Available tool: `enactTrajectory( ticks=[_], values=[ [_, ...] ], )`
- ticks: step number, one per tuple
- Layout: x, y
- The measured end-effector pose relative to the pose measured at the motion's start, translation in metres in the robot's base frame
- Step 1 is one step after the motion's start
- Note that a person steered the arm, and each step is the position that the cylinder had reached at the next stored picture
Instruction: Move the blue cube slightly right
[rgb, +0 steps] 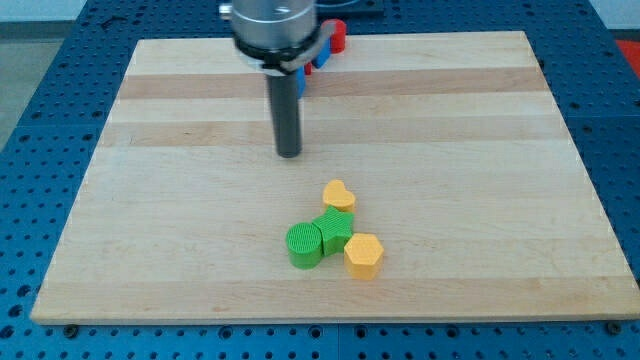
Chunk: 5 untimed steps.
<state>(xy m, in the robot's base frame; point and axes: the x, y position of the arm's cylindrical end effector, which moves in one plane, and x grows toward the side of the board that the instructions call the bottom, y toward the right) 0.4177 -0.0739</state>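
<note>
My tip (288, 153) rests on the wooden board (150, 200), a little above its middle. Blue block parts show behind the rod near the view's top: one sliver (303, 80) just right of the rod, another blue piece (322, 56) up and to the right. The arm hides most of both, so I cannot tell their shapes or which one is the blue cube. My tip sits below these blue parts and apart from them.
A red block (338, 36) sits at the board's top edge beside the blue pieces. Below my tip lies a cluster: a yellow heart (339, 194), a green star-like block (336, 229), a green cylinder (304, 246) and a yellow hexagon (364, 256).
</note>
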Motion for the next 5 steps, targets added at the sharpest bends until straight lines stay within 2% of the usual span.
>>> enactTrajectory(
  ticks=[1,3,4,5],
  values=[
    [-0.015,-0.040],
    [-0.096,-0.074],
    [-0.146,-0.056],
    [-0.167,-0.015]
  ],
)
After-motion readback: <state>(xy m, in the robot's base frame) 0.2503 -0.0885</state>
